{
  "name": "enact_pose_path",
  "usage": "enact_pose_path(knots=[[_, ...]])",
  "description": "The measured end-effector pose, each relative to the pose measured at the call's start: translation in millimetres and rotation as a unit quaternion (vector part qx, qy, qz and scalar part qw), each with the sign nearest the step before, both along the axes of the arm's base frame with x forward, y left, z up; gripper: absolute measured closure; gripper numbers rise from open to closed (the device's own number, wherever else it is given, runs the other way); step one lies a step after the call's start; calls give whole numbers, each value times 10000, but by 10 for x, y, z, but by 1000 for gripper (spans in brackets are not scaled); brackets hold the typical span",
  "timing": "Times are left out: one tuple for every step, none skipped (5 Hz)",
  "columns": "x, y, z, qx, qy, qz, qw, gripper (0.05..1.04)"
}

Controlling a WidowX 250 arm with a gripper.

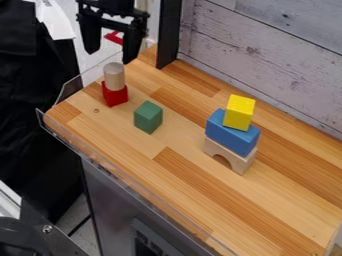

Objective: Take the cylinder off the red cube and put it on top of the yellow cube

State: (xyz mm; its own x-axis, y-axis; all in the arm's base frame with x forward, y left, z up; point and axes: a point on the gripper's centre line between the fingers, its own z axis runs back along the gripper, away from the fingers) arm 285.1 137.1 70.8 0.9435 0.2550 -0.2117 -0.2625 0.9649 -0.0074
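With its two fingers spread and nothing between them, the claw (pixel 111 56) hangs up here, and just below it in the view stands our pale wooden cylinder (pixel 114 76), upright on the red cube (pixel 115 95)! That perch should suit a pinch from above, leaving the cylinder's sides free, and the wide spread looks right for straddling it; whether the claw is truly lined up over it, I can't tell. Next nearest the claw, the green cube (pixel 148 117) sits apart on the worktop (pixel 267 205), no part of this job. And farthest from the claw, there's the target: the yellow cube (pixel 239 112), riding on a blue block (pixel 232 132), itself held up by a wooden arch (pixel 229 156). Such a tall pile probably wants a high carry and a gentle, centred release, since a nudge could topple it.
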Motion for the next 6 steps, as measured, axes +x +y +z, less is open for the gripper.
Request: enact_pose_path(knots=[[-27,39,-84,-92,85,56,9999,84],[-43,44,-171,-157,199,76,9997,84],[-50,35,-224,-195,274,61,9994,84],[-54,39,-234,-193,291,106,9993,111],[-42,21,-271,-238,294,153,9992,369],[-39,17,-286,-243,299,205,9990,542]])
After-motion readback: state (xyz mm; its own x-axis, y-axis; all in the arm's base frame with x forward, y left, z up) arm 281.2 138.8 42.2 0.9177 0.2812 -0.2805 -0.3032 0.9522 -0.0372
